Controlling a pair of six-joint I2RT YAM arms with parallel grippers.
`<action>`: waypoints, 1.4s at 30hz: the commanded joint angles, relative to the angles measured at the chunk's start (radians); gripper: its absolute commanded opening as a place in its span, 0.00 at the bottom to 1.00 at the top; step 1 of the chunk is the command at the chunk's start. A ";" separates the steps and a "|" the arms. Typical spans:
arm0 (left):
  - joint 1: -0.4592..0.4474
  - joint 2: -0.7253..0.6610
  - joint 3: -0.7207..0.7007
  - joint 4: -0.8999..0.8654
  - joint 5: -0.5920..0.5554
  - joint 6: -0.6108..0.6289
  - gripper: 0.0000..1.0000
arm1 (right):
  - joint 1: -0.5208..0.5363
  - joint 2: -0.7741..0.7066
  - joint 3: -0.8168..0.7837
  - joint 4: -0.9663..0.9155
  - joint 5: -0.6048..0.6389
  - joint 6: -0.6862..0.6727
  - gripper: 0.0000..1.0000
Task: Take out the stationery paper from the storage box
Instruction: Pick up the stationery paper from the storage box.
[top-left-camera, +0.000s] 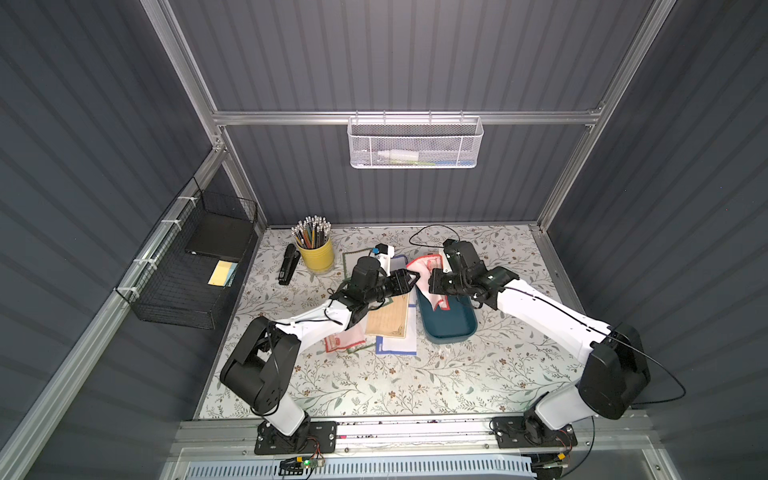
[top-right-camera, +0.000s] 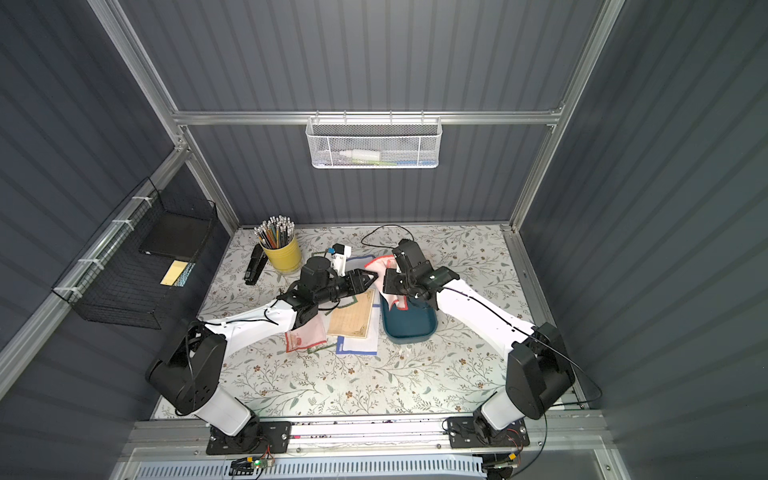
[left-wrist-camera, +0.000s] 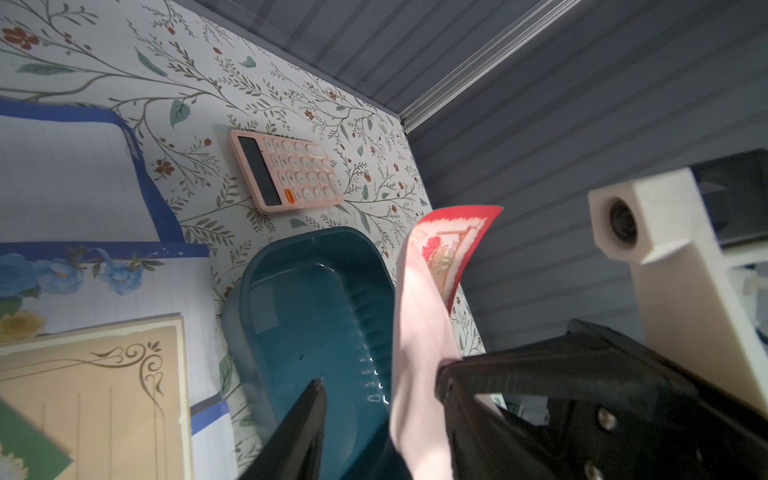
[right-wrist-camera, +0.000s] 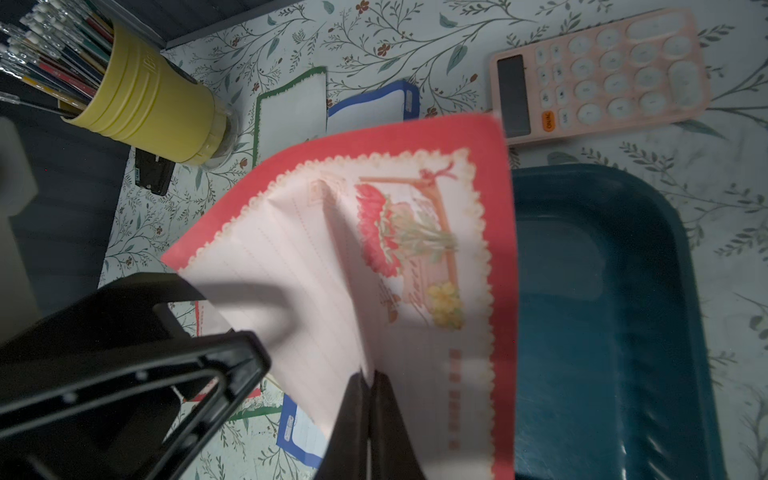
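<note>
The storage box (top-left-camera: 453, 326) (top-right-camera: 411, 328) is a dark teal tray right of the table's middle, and its inside (left-wrist-camera: 307, 299) (right-wrist-camera: 602, 291) looks bare. My right gripper (right-wrist-camera: 369, 374) is shut on a red-bordered sheet of stationery paper (top-left-camera: 424, 266) (right-wrist-camera: 374, 249), held curled in the air above the box's far end. My left gripper (top-left-camera: 411, 279) (left-wrist-camera: 380, 380) is open, with the sheet's pale edge (left-wrist-camera: 424, 332) hanging between its fingers. Other sheets lie on the table left of the box: a tan one (top-left-camera: 388, 318), a blue-bordered one (top-left-camera: 397, 345), a red one (top-left-camera: 340, 338).
A yellow pencil cup (top-left-camera: 318, 253) and a black stapler (top-left-camera: 289, 264) stand at the back left. A pink calculator (left-wrist-camera: 286, 170) (right-wrist-camera: 598, 75) lies beyond the box. A black wire basket (top-left-camera: 195, 266) hangs on the left wall, a white mesh basket (top-left-camera: 415, 143) on the back rail.
</note>
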 joint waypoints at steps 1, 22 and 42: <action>-0.013 0.025 0.033 0.036 0.003 -0.004 0.39 | 0.007 0.006 0.013 0.016 -0.016 0.007 0.03; -0.006 -0.181 0.166 -0.416 -0.052 0.156 0.00 | 0.009 -0.014 -0.034 -0.028 0.111 0.011 0.37; 0.176 -0.615 -0.056 -1.004 0.011 0.107 0.00 | 0.008 -0.051 -0.071 -0.015 0.150 0.007 0.38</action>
